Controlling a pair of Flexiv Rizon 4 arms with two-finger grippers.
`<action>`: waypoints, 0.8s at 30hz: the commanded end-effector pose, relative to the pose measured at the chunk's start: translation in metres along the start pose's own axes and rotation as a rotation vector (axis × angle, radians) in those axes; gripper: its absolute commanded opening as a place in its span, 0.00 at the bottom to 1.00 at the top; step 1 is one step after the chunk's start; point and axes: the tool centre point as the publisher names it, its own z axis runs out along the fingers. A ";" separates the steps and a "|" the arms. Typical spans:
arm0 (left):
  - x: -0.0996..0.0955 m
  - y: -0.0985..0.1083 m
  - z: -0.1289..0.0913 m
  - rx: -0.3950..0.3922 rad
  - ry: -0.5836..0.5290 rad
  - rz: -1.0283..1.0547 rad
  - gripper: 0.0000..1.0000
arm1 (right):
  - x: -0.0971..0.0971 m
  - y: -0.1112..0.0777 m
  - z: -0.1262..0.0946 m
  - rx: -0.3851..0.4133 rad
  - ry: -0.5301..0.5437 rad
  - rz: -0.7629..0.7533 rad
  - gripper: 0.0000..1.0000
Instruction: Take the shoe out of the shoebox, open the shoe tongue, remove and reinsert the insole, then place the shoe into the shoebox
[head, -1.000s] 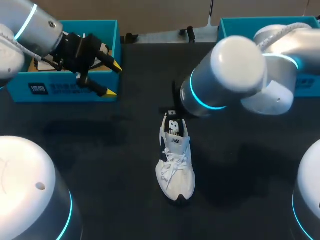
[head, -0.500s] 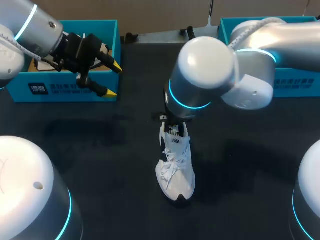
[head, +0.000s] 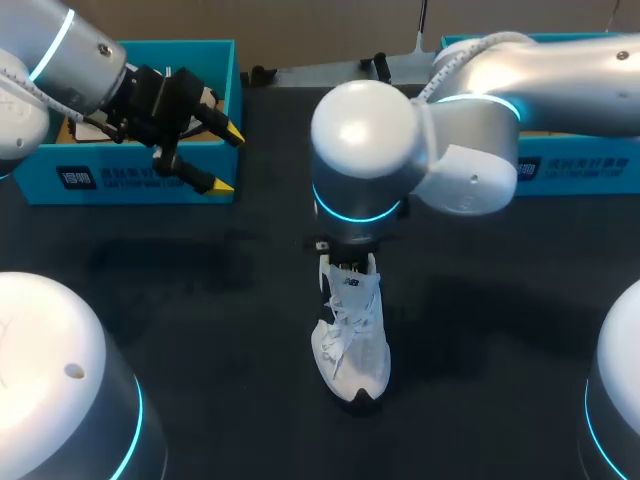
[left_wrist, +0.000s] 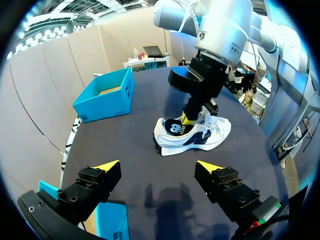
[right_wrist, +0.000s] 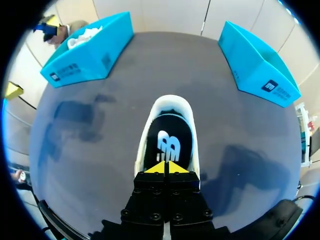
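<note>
Across the dark table (head: 200, 300), looks well along, at the insole step: shoe (head: 352, 335) out of the shoebox (head: 130, 178), right under the right gripper (right_wrist: 166, 167), tips pressed together on nothing visible above the insole (right_wrist: 167, 140); left gripper (left_wrist: 158, 165) spread wide, empty, shoebox just beside its fingers; finishing the insole and reboxing seemingly left.

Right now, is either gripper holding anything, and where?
Left gripper: open, nothing. Right gripper: shut at the shoe opening; whether it pinches anything cannot be told.
</note>
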 end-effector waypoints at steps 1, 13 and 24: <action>0.001 0.000 -0.001 -0.003 0.000 0.000 1.00 | 0.001 -0.001 0.011 -0.003 -0.035 0.007 0.00; 0.001 0.000 -0.001 -0.003 0.000 0.000 1.00 | -0.006 -0.006 0.039 0.016 -0.058 0.022 0.00; 0.001 0.000 -0.001 -0.003 0.000 0.000 1.00 | -0.008 -0.002 0.032 0.015 -0.039 0.025 0.00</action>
